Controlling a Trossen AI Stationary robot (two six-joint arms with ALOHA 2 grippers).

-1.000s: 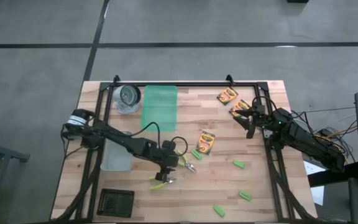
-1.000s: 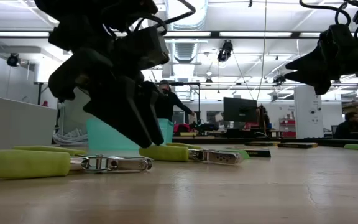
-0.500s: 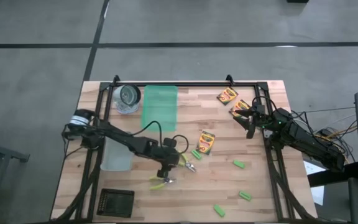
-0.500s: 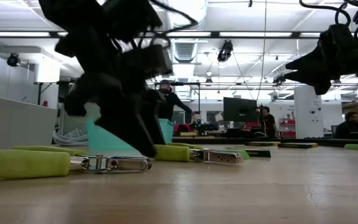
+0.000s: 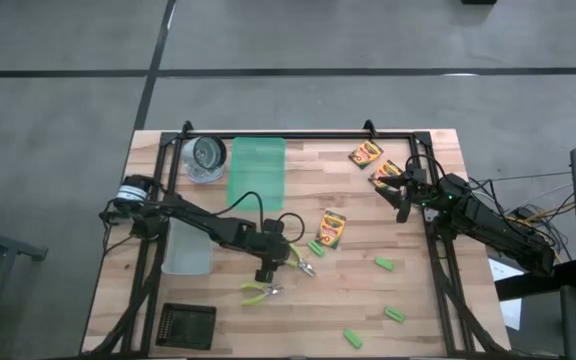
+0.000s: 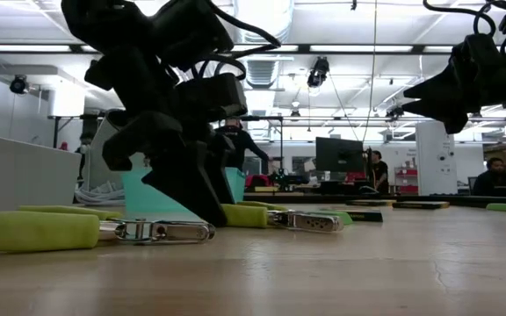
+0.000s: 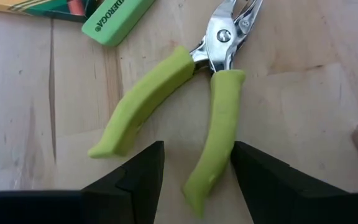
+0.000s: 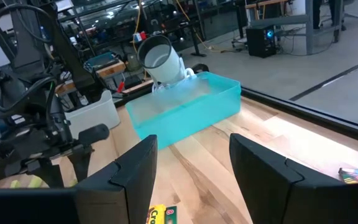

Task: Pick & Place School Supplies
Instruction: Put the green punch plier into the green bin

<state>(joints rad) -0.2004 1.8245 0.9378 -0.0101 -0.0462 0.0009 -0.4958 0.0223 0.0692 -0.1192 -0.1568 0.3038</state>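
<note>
1. Hovering low at centre of the high view: left gripper [image 7: 194, 177], jaws wide, straddling one handle of green-handled pliers [image 7: 213, 118] lying on the counter [image 5: 418, 300].
2. Waiting at right edge: right gripper [image 5: 402, 205], jaws parted, empty, beside crayon boxes [image 5: 366, 154].

On the pale wooden plank table [image 5: 408, 300], a teal translucent bin lies beside a clear round jar [image 5: 205, 157], with a clear plastic bin [image 5: 186, 250] along the table's edge and a black gridded square [image 5: 185, 325] at its near corner.
</note>
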